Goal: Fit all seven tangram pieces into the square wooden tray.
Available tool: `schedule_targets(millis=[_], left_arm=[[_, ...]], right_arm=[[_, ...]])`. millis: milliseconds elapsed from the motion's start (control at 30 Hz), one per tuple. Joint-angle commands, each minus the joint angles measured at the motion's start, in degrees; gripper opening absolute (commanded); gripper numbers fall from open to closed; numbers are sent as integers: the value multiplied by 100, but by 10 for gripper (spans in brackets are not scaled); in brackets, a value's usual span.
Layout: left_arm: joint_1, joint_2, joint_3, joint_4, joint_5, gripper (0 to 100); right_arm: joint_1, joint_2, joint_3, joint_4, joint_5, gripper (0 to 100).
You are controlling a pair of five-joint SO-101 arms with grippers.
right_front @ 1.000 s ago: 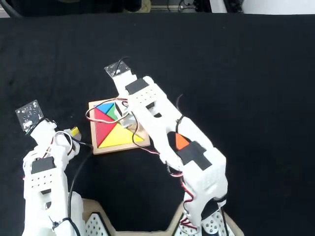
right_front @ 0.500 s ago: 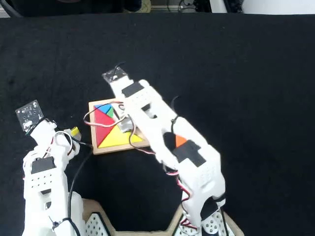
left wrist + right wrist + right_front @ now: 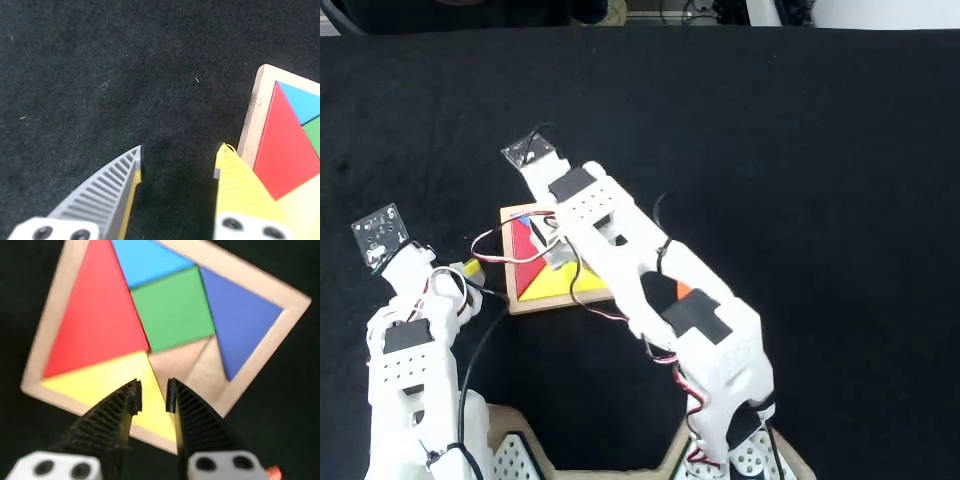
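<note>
High view: a black table (image 3: pixel 840 200) carries both white arms. The right arm leans over the square wooden tray (image 3: pixel 50 330), and the left arm stands beside it.

The right gripper (image 3: pixel 152 392) hangs above the tray, its jaws a narrow slit apart with nothing between them. The yellow triangle (image 3: pixel 100 380) lies directly under its tips. The red triangle (image 3: pixel 97 315) lies beyond them to one side. Straight ahead of the tips are a bare patch of tray floor (image 3: pixel 195 365) and the green square (image 3: pixel 172 307), with the dark blue triangle (image 3: pixel 237 320) alongside and the light blue piece (image 3: pixel 147 257) farthest off.

The left gripper (image 3: pixel 179 155) is spread wide and empty over the cloth, its yellow finger (image 3: pixel 240 185) just beside the tray's edge.
</note>
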Motion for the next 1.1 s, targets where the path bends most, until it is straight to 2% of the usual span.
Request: schedule_targets(millis=[0, 167, 367, 533, 633, 733, 933, 1067], left_arm=[[84, -97, -119, -18, 53, 245], [84, -97, -119, -18, 53, 245], [84, -97, -119, -18, 44, 245], [92, -97, -119, -26, 44, 245], [119, -97, -119, -26, 44, 245], [277, -97, -101, -26, 9, 245], [303, -97, -92, -26, -237, 245], [303, -97, -92, -26, -237, 245]], right_arm=[[598, -884, -365, 527, 176, 83], [1275, -2325, 505, 738, 220, 84], [1969, -3978, 2290, 695, 1073, 85], [2725, -4259, 3600, 70, 1424, 86], [2752, -4110, 4092, -334, 1653, 86], [2752, -4022, 4312, -422, 2576, 83], [2752, -4127, 4840, -457, 3868, 85], [2760, -4356, 5209, -695, 4018, 85]])
